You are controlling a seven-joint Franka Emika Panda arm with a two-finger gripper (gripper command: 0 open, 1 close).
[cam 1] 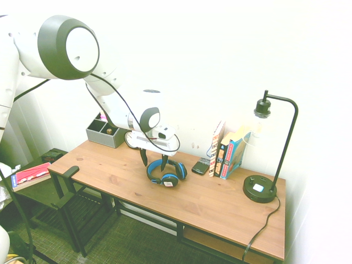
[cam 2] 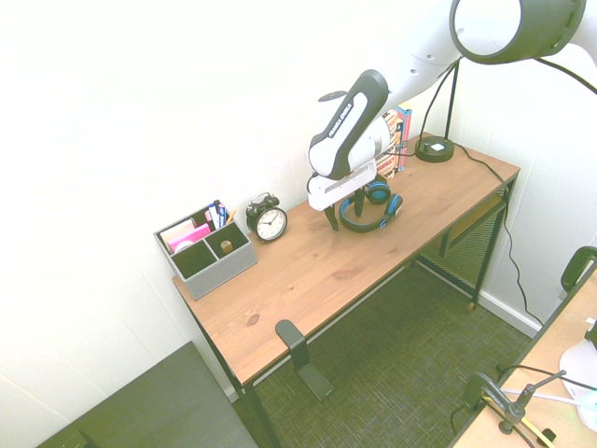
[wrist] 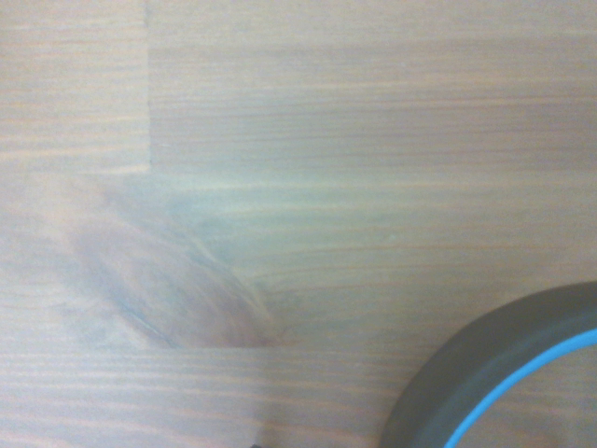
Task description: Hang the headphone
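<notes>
The headphone [cam 1: 166, 171] lies flat on the wooden desk [cam 1: 220, 209], with a blue headband and black ear cups. My gripper [cam 1: 154, 160] hangs open above the desk at the headband's end farthest from the books, one finger on either side of the band, holding nothing. From the other side the gripper [cam 2: 343, 215] stands at the near-left edge of the headphone [cam 2: 373, 211]. In the wrist view, a dark arc with a blue stripe, part of the headphone [wrist: 504, 373], shows against wood grain. A black hook [cam 1: 70, 171] is clamped to the desk's front corner.
Behind the arm, an alarm clock [cam 2: 269, 220] and a grey organiser [cam 2: 205, 250] stand by the wall. Past the headphone are a dark phone [cam 1: 201, 165], upright books [cam 1: 225, 151] and a black desk lamp [cam 1: 264, 187]. The black hook [cam 2: 289, 336] sticks out at the front edge.
</notes>
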